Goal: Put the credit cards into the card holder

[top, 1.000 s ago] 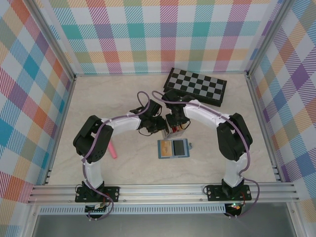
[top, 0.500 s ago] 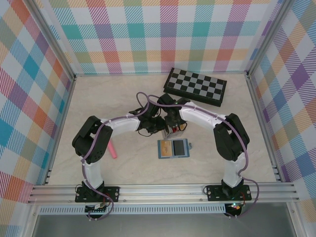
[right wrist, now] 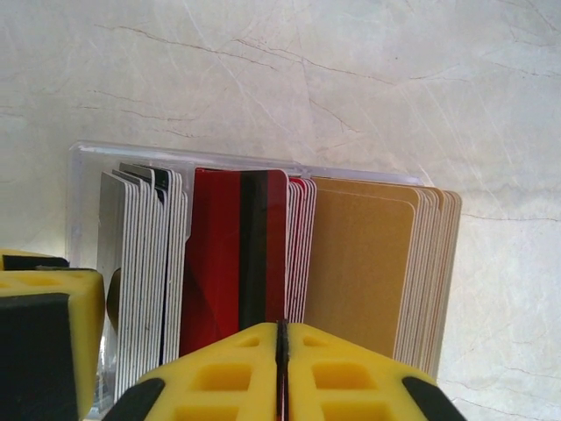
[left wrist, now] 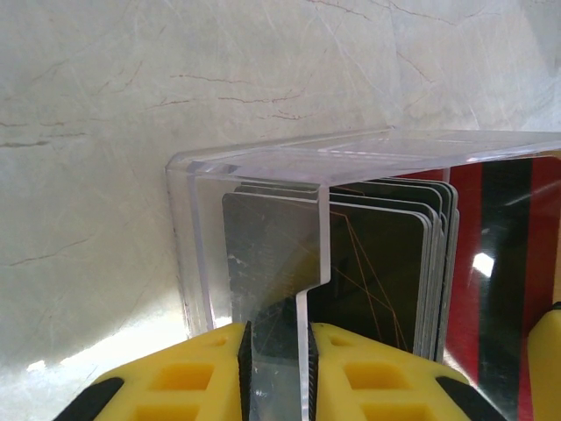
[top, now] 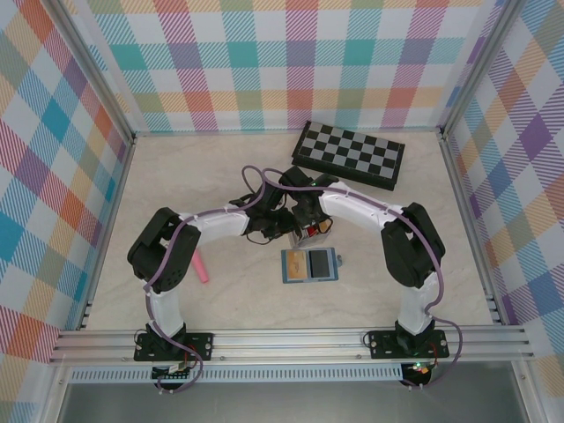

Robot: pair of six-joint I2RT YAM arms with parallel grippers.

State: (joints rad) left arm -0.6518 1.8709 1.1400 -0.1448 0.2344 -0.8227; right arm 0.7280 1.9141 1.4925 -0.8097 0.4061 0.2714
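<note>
The credit cards stand upright in a clear plastic tray (right wrist: 81,175): a grey-white stack (right wrist: 140,263), red cards (right wrist: 219,254) and yellow-tan cards (right wrist: 359,263). My right gripper (right wrist: 281,326) is shut on the near edge of one red card with a black stripe. In the left wrist view my left gripper (left wrist: 282,331) is shut on the tray's clear end wall (left wrist: 314,263), with dark cards (left wrist: 377,272) behind it. From above, both grippers meet over the tray (top: 304,232). The teal card holder (top: 309,264) lies open just in front of it.
A folded chessboard (top: 349,154) lies at the back right. A pink stick (top: 202,267) rests on the table beside the left arm. Plaid walls close in the table on three sides.
My right gripper's jaws have closed onto the red card, after the right arm shifted slightly left. The left gripper keeps its hold on the tray wall.
</note>
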